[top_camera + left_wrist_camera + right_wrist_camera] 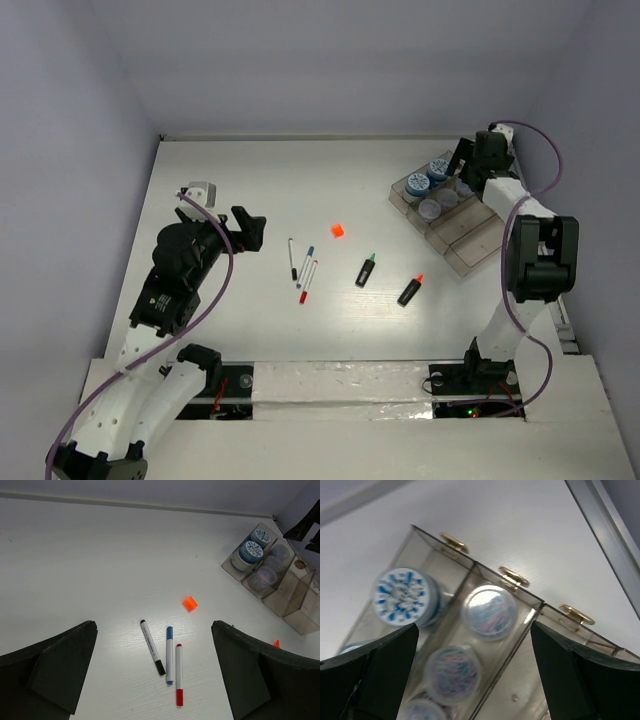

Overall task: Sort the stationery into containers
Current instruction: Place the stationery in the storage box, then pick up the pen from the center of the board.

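Three white pens lie mid-table: black-capped (292, 258), blue-capped (305, 262), red-capped (308, 282). In the left wrist view they lie between and just beyond my fingers: black (152, 647), blue (169, 655), red (179, 674). An orange cube (338, 230) (190, 603) lies beyond them. A green-tipped highlighter (367, 270) and an orange-tipped highlighter (410, 290) lie to the right. The clear tray (470, 240) (475, 565) holds blue-lidded pots (437, 168) (402, 596) and greyish-lidded pots (430, 209) (489, 611). My left gripper (250, 230) (153, 630) is open and empty. My right gripper (475, 165) (473, 630) is open above the tray.
The tray (295, 600) stands at the far right near the side wall. Its right-hand compartments hold nothing that shows. A small white block (198, 190) sits on my left arm. White walls close the table at the back and sides.
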Tool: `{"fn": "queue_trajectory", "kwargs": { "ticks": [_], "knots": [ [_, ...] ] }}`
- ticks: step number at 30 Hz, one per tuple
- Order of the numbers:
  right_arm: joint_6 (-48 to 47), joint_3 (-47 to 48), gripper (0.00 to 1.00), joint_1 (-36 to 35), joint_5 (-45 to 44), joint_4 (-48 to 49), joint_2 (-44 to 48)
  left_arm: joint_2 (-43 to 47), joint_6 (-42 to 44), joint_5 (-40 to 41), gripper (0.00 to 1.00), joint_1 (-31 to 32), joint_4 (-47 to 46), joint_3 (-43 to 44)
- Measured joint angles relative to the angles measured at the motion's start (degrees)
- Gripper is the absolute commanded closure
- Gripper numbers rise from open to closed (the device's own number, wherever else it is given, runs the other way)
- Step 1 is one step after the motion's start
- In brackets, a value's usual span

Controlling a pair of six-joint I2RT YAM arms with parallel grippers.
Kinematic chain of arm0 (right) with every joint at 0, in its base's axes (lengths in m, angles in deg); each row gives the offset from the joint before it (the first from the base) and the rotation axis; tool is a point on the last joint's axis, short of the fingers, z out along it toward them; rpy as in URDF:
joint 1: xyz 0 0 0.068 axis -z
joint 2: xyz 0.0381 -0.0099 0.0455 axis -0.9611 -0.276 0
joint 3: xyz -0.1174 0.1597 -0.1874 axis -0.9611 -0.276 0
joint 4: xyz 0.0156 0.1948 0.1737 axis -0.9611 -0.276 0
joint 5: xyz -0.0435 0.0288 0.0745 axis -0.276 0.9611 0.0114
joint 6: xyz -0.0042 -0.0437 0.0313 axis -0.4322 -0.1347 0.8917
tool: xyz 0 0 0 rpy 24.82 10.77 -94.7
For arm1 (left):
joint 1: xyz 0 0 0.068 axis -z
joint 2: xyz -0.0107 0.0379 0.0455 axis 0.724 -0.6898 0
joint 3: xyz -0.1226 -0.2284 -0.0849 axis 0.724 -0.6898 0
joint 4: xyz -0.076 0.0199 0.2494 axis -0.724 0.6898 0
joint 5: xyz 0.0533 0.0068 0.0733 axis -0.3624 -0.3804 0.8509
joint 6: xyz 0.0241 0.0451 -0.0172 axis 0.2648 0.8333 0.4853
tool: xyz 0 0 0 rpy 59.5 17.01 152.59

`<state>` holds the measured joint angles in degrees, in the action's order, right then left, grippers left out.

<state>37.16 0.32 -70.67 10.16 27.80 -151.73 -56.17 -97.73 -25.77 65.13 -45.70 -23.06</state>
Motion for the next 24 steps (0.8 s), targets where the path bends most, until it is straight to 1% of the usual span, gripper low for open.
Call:
{"fn": "queue_trajectory", "kwargs": {
  "ticks": [3, 5, 7, 10, 11, 12, 13, 15, 16, 17, 19, 24],
  "knots": [
    [0.9, -0.9, 0.00, -1.0, 3.1, 0.0, 3.6, 0.1, 0.0, 0.0, 0.01, 0.0, 0.0, 0.0],
    [1.4, -2.3, 0.00, -3.1, 4.4, 0.1, 6.4, 0.2, 0.0, 0.0, 0.01, 0.0, 0.0, 0.0],
    [2.1, -3.4, 0.00, -9.2, 5.4, 0.3, 9.8, 0.5, 0.0, 0.0, 0.01, 0.0, 0.0, 0.0],
    [2.9, -5.2, 0.00, -22.0, 7.2, 2.1, 11.3, 1.4, 0.1, 0.5, 0.01, 0.0, 0.0, 0.0],
    [3.2, -5.6, 0.01, -26.8, 8.1, 2.3, 11.0, 1.9, 0.2, 0.7, 0.01, 0.0, 0.0, 0.0],
    [3.5, -5.8, 0.05, -30.7, 8.7, 2.3, 10.3, 2.4, 0.3, 1.0, 0.01, 0.0, 0.0, 0.0],
    [3.6, -5.9, 0.11, -34.6, 9.2, 2.2, 9.5, 2.9, 0.4, 1.3, 0.01, 0.0, 0.1, 0.0],
    [3.7, -5.9, 0.15, -40.6, 9.7, 1.6, 7.6, 4.1, 0.5, 2.2, 0.01, 0.0, 0.0, 0.0],
    [3.7, -5.6, 0.20, -42.8, 9.3, 0.8, 6.5, 4.7, 0.5, 2.7, 0.01, 0.0, 0.0, 0.0],
    [3.6, -5.0, 0.21, -44.6, 9.1, -0.2, 5.1, 5.2, 0.5, 3.1, 0.01, 0.0, 0.0, 0.0],
    [3.5, -2.4, 0.27, -47.7, 8.0, -2.1, 1.7, 5.8, 0.5, 3.6, 0.01, 0.0, 0.0, 0.0],
    [3.1, 5.9, 0.28, -53.0, 4.9, -6.0, -7.7, 6.4, 0.6, 3.8, 0.01, 0.0, 0.0, 0.0]
  ]
}}
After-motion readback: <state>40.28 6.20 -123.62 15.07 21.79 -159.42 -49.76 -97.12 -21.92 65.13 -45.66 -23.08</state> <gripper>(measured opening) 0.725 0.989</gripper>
